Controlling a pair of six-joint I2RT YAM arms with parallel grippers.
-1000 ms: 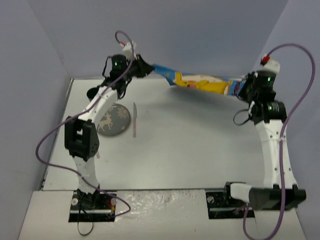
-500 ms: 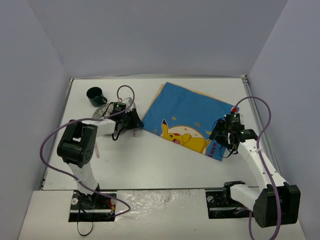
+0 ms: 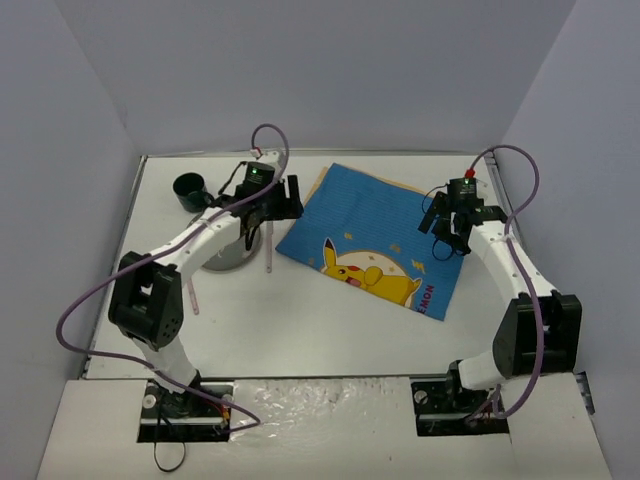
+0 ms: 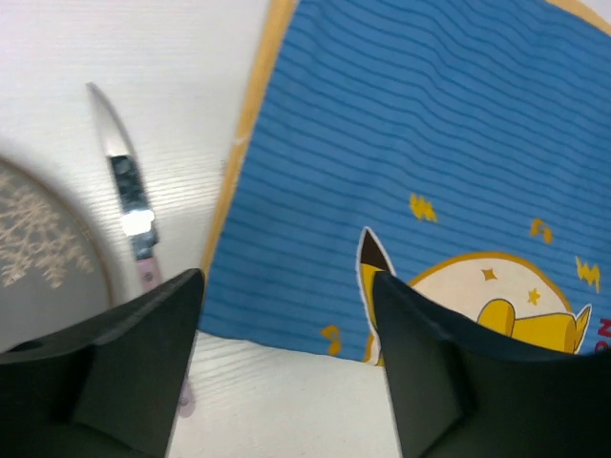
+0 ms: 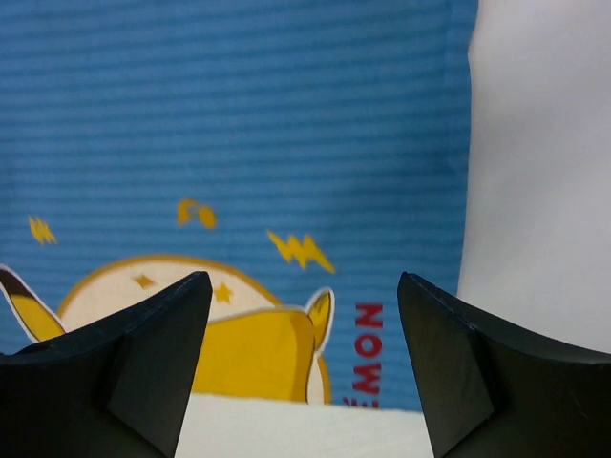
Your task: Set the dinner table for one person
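The blue cartoon-printed placemat (image 3: 375, 235) lies flat and slightly askew on the white dinner table (image 3: 330, 320). My left gripper (image 3: 290, 198) hovers open at the mat's left edge with nothing between its fingers. In the left wrist view the placemat (image 4: 410, 143) fills the right part of the frame above the gripper (image 4: 286, 315), with bare table (image 4: 286, 401) between the jaws. My right gripper (image 3: 447, 228) hovers open over the mat's right side. In the right wrist view the gripper (image 5: 305, 324) is empty above the placemat (image 5: 239, 124).
A dark cup (image 3: 190, 190) stands at the far left. A grey snowflake plate (image 3: 232, 255) lies partly under the left arm, with a knife (image 3: 268, 250) beside it. The plate (image 4: 38, 258) and knife (image 4: 129, 210) also show in the left wrist view. A thin pink-handled utensil (image 3: 193, 295) lies nearer.
The placemat, first stretched in the air between both shut grippers, was laid on the table. Both grippers opened, let go of it and moved toward the far side.
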